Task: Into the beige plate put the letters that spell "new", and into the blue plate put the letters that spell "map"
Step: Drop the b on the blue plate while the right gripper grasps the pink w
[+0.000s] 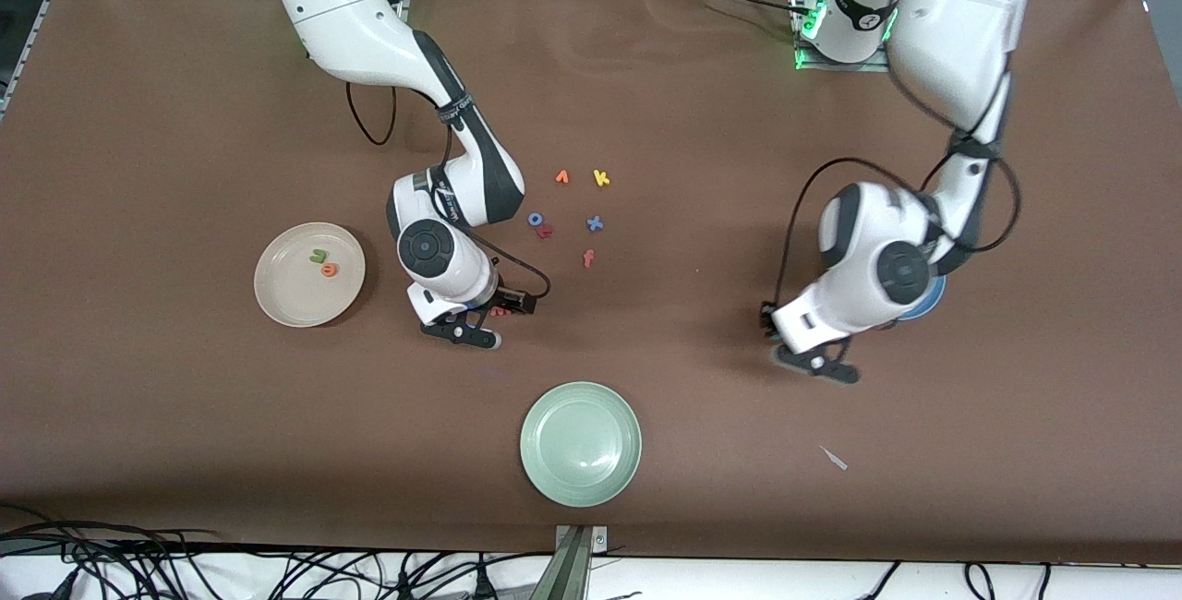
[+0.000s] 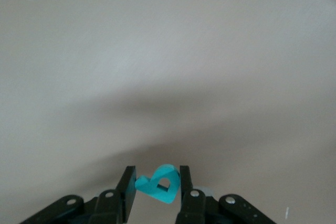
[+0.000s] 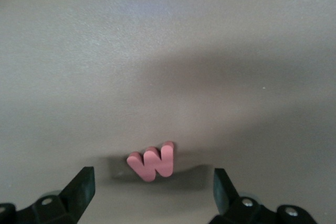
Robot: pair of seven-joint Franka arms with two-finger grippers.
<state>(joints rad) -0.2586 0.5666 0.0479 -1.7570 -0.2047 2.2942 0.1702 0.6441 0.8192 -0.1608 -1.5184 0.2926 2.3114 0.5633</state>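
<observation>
The right gripper [image 3: 152, 192] sits low over the brown cloth table [image 1: 693, 415] with its black fingers spread wide, the chunky pink foam w [image 3: 152, 162] lying flat on the cloth between them, untouched. The left gripper [image 2: 157, 190] pinches the teal a [image 2: 160, 183], a soft, rounded foam piece squeezed between its two pads; in the front view it hangs over bare cloth beside the blue plate [image 1: 926, 303], which shows only as a sliver under the left arm.

There are three round, smooth, shallow-rimmed plates. The beige plate [image 1: 286, 300], toward the right arm's end, holds two letters: the green n [image 1: 318, 256] and the orange e [image 1: 329, 270]. The pale green plate [image 1: 581, 485] lies nearest the front camera. Six small foam letters are scattered at mid-table, among them a yellow k [image 1: 601, 178] and a blue x [image 1: 595, 223].
</observation>
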